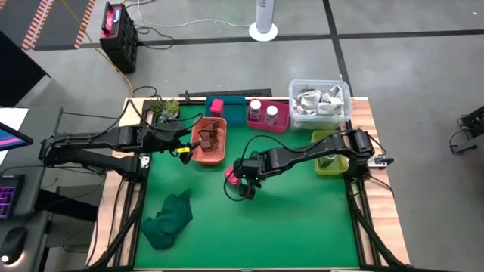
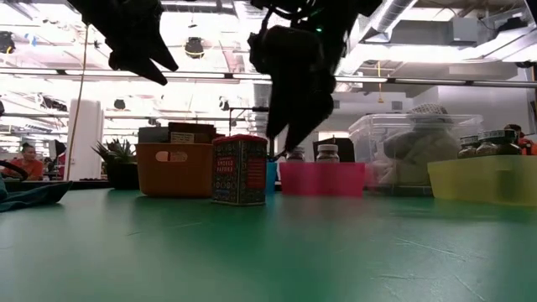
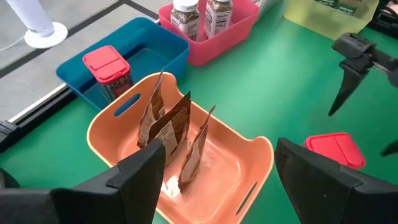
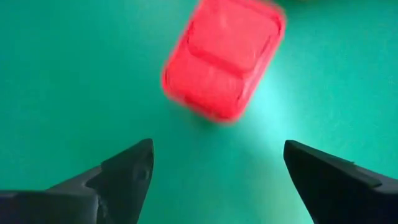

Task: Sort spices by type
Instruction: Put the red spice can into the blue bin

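Observation:
One magenta-lidded spice box (image 1: 231, 174) stands upright on the green mat (image 2: 239, 170); its lid shows at the top middle of the right wrist view (image 4: 224, 59). My right gripper (image 1: 246, 183) hangs open just above and beside it (image 4: 214, 168), touching nothing. The second box (image 3: 107, 67) stands in the blue bin (image 1: 233, 110). Reddish-brown packets (image 3: 168, 127) stand in the orange basket (image 1: 209, 142). Two white-topped jars (image 3: 202, 15) sit in the pink bin (image 1: 266, 115). Greenish jars (image 2: 487, 144) show in the yellow-green bin (image 1: 330, 155). My left gripper (image 3: 214, 168) hovers open at the basket's left side (image 1: 181, 145).
A clear tub of shiny packets (image 1: 319, 102) sits at the far right corner. A dark green cloth (image 1: 170, 219) lies crumpled at the near left. A small plant (image 1: 162, 109) stands at the far left. Bare mat stretches across the near half of the table.

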You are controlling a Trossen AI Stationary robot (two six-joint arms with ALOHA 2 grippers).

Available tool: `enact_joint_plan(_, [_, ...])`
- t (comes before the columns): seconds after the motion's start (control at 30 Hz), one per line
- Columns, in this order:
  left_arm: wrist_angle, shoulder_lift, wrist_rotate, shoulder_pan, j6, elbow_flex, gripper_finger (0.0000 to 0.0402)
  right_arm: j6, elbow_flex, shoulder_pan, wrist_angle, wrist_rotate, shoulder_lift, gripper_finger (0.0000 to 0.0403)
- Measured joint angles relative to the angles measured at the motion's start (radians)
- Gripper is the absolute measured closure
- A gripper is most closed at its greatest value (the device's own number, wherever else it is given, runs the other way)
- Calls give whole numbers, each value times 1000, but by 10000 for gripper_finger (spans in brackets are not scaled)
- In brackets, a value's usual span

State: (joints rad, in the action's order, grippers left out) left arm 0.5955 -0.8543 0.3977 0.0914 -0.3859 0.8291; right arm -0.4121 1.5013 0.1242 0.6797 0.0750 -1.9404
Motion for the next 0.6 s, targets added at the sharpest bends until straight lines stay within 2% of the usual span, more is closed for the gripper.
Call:
enact_joint_plan(0.13, [1, 0, 0, 0, -4, 0, 116, -27, 1, 6, -73, 16, 0, 24])
enact_joint_plan(0.3, [2, 0, 0, 0, -16, 0, 116, -76, 1, 21, -104, 47, 0, 10])
enact_joint_plan(0.6, [19, 0, 1, 0, -19, 0, 116, -77, 1, 55, -157, 241, -9, 3])
